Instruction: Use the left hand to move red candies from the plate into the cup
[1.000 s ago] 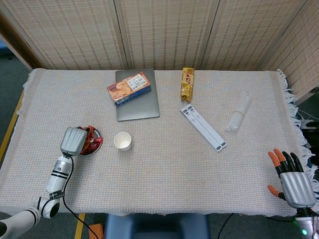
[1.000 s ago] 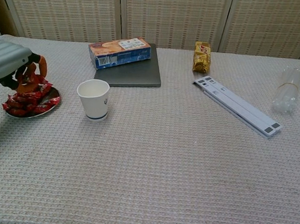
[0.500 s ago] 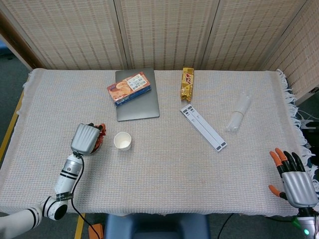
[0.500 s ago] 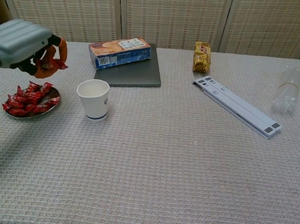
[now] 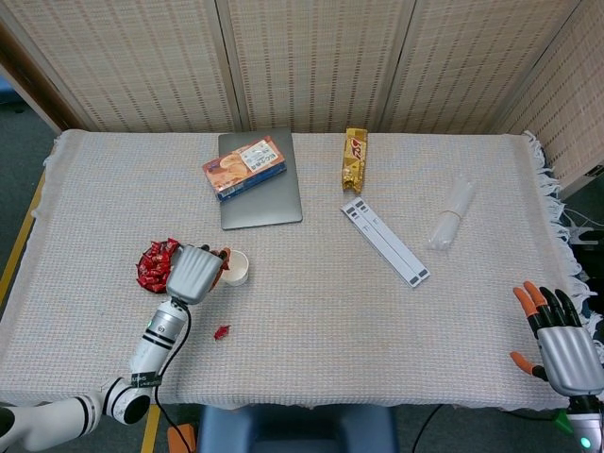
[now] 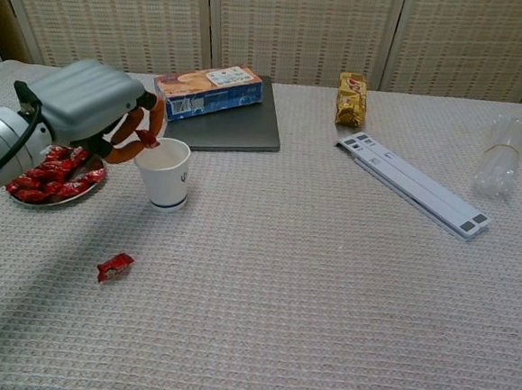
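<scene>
Since half a second ago the left hand [image 6: 91, 109] has swung from above the plate to the white paper cup [image 6: 163, 173], and one red wrapped candy [image 6: 115, 267] now lies loose on the beige woven cloth covering the counter [image 6: 326, 281], where none lay before. That fallen candy sits nearest the robot, in front of the cup and a little to its left, apart from both the hand and the plate.

The left hand hovers at the cup's left rim, its orange-tipped fingers [image 6: 135, 145] curled in, with a bit of red candy pinched at the tips right over the cup's edge. In the head view the hand [image 5: 192, 274] covers the cup's [image 5: 236, 267] left side.

Just left of the cup, partly behind the forearm, the small dark plate [image 6: 88, 182] holds a heap of red candies [image 6: 45, 178]; the head view shows this heap [image 5: 154, 264] touching nothing but the plate.

The right hand [image 5: 557, 340] hangs off the counter's near right corner, fingers spread, holding nothing.

Farther back lie a long white flat bar [image 6: 415, 185] set diagonally, a rolled-up clear plastic bag to the right, a grey closed laptop [image 6: 230, 125] with a blue and orange biscuit box [image 6: 208, 91] resting on it, and a yellow snack packet [image 6: 351, 99].
</scene>
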Motion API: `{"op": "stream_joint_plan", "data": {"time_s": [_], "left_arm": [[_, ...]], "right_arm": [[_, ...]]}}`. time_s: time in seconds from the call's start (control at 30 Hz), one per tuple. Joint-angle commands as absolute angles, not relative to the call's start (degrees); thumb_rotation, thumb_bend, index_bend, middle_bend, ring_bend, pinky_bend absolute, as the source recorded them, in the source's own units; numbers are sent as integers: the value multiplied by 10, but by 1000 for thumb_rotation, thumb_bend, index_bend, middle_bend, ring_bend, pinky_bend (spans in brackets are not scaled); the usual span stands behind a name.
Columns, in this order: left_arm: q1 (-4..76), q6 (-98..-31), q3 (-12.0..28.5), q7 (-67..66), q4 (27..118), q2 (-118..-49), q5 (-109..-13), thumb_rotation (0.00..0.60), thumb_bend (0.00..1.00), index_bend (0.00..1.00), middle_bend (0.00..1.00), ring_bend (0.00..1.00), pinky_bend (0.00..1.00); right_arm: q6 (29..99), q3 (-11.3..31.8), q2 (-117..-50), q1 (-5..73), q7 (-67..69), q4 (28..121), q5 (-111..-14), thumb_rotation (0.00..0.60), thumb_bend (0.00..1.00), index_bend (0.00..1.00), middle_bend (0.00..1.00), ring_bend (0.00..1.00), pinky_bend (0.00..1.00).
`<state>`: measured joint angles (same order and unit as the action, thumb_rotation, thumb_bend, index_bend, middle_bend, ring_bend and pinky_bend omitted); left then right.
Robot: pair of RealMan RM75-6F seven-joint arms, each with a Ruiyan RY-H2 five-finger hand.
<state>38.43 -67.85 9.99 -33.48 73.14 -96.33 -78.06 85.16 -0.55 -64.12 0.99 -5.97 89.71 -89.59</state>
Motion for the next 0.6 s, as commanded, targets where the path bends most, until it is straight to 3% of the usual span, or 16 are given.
{"op": "stream_joint_plan", "data": {"time_s": [0.03,0.2,0.37,0.6], "left_arm": [[387,-679,99,-339,728,-970,-781,600,691,722,714,640,1000],[390,-681,93,-357,728,-975,-786,600,688,665,688,634,1000],[394,-666,85,-386,728,-973,-781,600,599,441,556,545,986],[394,-664,78,-378,740,-964,-788,600,494,232,363,527,986]], "right_arm": [[851,-6,-641,10,-60,897,-896,600,64,0,0,0,0],[848,-5,-641,11,-59,898,-893,600,63,0,0,0,0],[849,-6,-639,10,-59,899,-895,600,64,0,0,0,0],[851,-6,-638,9,-58,900,-895,600,63,0,0,0,0]]}}
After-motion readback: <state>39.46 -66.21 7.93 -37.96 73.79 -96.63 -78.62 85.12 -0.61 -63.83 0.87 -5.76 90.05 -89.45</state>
